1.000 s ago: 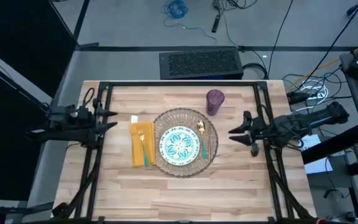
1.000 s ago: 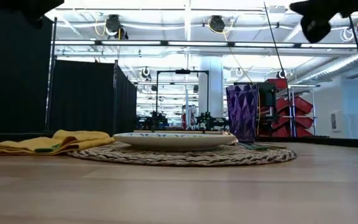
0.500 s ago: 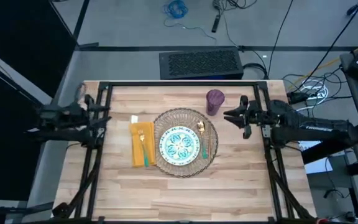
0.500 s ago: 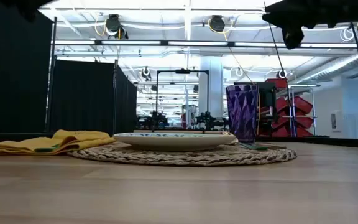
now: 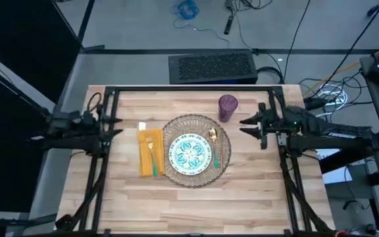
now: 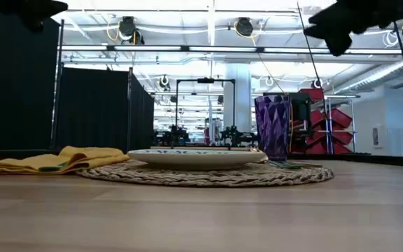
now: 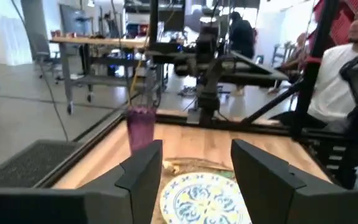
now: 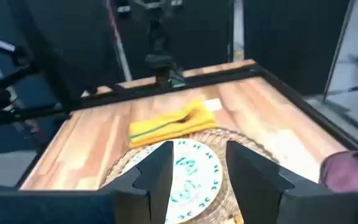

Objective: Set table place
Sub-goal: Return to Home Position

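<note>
On the table (image 5: 176, 204) lies a round woven mat (image 5: 174, 129) with a teal-patterned plate (image 5: 190, 153) on it. Right of the plate, a teal-handled spoon (image 5: 215, 150) rests on the mat. A yellow napkin (image 5: 145, 153) lies left of the mat and carries a fork (image 5: 152, 155). A purple cup (image 5: 227, 107) stands upright beyond the mat's far right. My left gripper (image 5: 118, 126) hovers open over the table's left edge. My right gripper (image 5: 244, 125) hovers open right of the cup, high above the table in the low view (image 6: 338, 38).
A black metal frame (image 5: 189, 90) runs round the tabletop, with rails under both arms. A dark grille box (image 5: 210, 67) sits beyond the far edge. Bare wood stretches across the near half of the table (image 6: 201, 217). A person in a white shirt (image 7: 347, 74) sits beyond the right side.
My right gripper has moved toward the table's far edge, from beside the mat's right side to beside the cup, staying open. My left gripper drew back toward the left edge and then came forward again. The place setting has stayed still.
</note>
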Tool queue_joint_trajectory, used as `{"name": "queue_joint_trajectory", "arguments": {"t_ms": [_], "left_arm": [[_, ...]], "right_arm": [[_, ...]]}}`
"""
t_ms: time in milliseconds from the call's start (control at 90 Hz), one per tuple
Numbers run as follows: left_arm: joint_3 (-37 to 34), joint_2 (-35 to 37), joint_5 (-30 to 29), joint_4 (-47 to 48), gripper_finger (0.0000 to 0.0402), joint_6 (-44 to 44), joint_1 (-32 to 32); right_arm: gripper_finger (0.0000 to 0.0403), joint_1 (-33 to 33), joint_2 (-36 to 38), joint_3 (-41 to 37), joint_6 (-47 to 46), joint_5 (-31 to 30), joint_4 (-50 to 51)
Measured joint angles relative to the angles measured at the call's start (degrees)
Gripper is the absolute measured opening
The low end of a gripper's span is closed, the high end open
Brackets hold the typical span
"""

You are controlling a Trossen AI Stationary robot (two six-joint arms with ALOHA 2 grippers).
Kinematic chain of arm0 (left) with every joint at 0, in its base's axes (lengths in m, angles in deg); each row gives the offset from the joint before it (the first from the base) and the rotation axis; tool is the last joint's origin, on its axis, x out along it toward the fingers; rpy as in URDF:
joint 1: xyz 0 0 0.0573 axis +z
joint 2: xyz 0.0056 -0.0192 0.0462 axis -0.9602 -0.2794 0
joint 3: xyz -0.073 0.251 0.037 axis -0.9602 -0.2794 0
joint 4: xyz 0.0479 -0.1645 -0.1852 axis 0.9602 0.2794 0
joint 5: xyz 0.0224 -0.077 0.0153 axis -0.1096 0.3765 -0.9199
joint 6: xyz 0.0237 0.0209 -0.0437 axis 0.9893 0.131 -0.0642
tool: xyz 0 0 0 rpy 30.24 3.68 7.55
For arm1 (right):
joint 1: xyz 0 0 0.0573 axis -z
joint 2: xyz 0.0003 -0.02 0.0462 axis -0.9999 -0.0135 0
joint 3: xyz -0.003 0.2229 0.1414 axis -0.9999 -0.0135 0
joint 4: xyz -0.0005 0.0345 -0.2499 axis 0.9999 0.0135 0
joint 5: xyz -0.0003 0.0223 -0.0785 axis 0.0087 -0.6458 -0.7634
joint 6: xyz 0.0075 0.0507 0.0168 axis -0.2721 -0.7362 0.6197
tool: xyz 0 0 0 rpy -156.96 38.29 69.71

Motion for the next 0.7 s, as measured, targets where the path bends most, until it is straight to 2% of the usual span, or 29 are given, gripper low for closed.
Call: {"name": "queue_joint_trajectory", "arguments": {"t_ms": [167,289,478,700], "left_arm": [[-0.25,0.02,0.71,-1.1,0.0178,-0.89,0.01],[-2.01,0.06,0.77,-4.76,0.0178,-1.26,0.01],[-10.34,0.08,0.2,-17.31,0.0178,-2.1,-0.01],[-12.07,0.08,-1.77,-18.78,0.0178,-4.07,-0.01]], "right_arm": [[0.0116,-0.53,15.54,-6.71,-5.24,-1.87,4.29],[0.011,-0.55,25.3,-11.1,-10.1,0.35,3.9],[0.011,-1.45,22.46,-12.94,-10.71,1.28,1.41],[0.011,-2.76,21.13,-12.93,-6.37,-0.08,-2.18]]}}
